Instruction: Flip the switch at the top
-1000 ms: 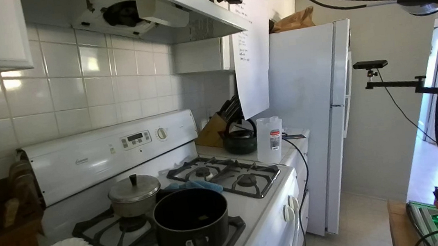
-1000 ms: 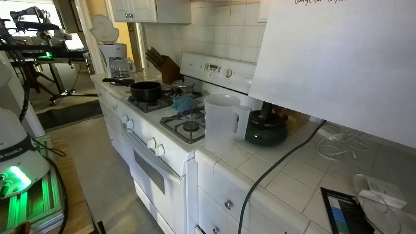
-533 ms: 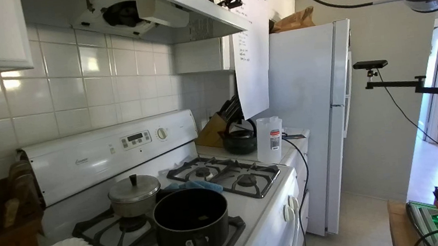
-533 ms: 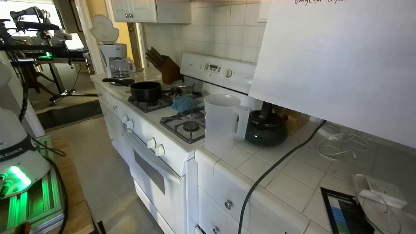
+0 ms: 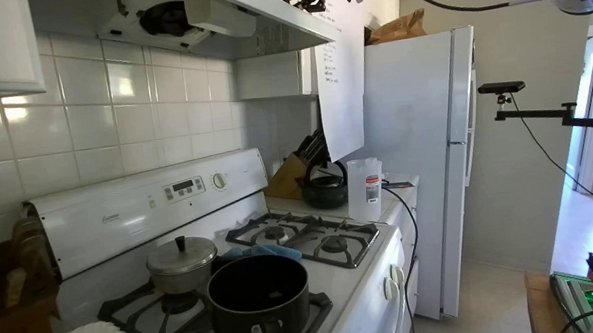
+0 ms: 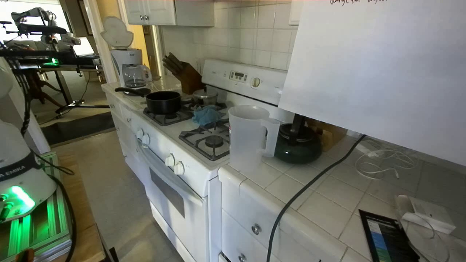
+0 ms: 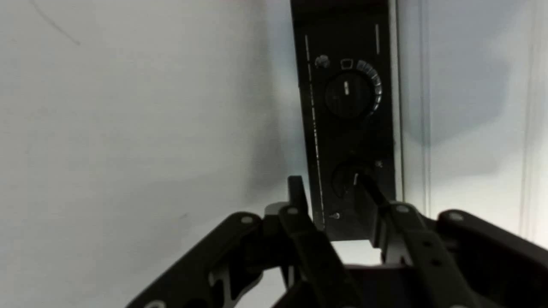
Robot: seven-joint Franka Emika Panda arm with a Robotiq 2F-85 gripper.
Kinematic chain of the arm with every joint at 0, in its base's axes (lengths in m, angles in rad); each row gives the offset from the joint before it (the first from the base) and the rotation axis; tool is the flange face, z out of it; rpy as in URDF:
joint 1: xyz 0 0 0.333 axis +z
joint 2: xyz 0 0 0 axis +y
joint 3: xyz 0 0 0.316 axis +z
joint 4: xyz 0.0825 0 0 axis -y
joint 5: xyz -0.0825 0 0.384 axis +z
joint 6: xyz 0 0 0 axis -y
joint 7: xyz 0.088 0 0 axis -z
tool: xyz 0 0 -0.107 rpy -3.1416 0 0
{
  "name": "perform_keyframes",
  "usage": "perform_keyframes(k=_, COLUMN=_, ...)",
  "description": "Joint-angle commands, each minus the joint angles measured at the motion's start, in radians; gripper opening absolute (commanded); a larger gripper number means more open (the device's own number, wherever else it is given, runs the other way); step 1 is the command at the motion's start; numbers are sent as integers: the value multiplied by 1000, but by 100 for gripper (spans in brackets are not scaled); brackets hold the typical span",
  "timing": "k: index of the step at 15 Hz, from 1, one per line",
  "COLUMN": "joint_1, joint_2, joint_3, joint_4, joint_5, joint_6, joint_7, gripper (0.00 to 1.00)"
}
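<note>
A black control panel (image 7: 349,132) with two round dark knobs runs along the range hood's front edge. In the wrist view the upper knob (image 7: 348,96) is uncovered, its white mark pointing up. The lower knob (image 7: 342,182) is partly hidden by my right finger (image 7: 372,190). My gripper (image 7: 332,182) is open, with its left finger (image 7: 296,190) beside the panel's left edge and the right one over the lower knob. I cannot tell whether it touches. In an exterior view the gripper (image 5: 294,1) is at the hood's front edge (image 5: 262,11).
The stove (image 5: 150,205) below holds a black pot (image 5: 259,305) and a lidded pot (image 5: 182,263). A paper sheet (image 5: 340,83) hangs just beyond the gripper. A plastic pitcher (image 6: 247,142) and a kettle (image 6: 298,145) stand on the counter. The refrigerator (image 5: 411,148) stands behind.
In an exterior view my gripper has moved slightly left and down, its fingertips closer to the hood's front. The arm's elbow has shifted to the right. The stove and counter items have not moved.
</note>
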Motion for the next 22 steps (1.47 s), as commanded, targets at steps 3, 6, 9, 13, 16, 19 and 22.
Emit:
perform_keyframes(k=3, joint_1=2, joint_2=-27, joint_3=7, joint_4=-35, joint_5=17, joint_6=22, joint_7=-25, gripper=41)
perform_keyframes(k=6, joint_1=6, joint_2=-20, joint_3=7, joint_4=-26, joint_5=15, joint_6=31, joint_7=-24, gripper=32)
perform_keyframes(k=9, joint_1=10, joint_2=-12, joint_3=8, joint_4=-15, joint_5=13, joint_6=50, joint_7=-24, gripper=20)
perform_keyframes(k=13, joint_1=14, joint_2=-17, joint_3=10, joint_4=-22, joint_5=12, joint_6=67, joint_7=-20, gripper=0)
perform_keyframes(k=16, joint_1=17, joint_2=-21, joint_3=9, joint_4=-33, joint_5=6, joint_6=67, joint_7=-14, gripper=0)
perform_keyframes(k=19, joint_1=20, joint_2=-19, joint_3=7, joint_4=-36, joint_5=0, joint_6=70, joint_7=-5, gripper=0)
perform_keyframes(k=22, joint_1=27, joint_2=-21, joint_3=8, joint_4=-48, joint_5=-8, joint_6=74, joint_7=6, gripper=0)
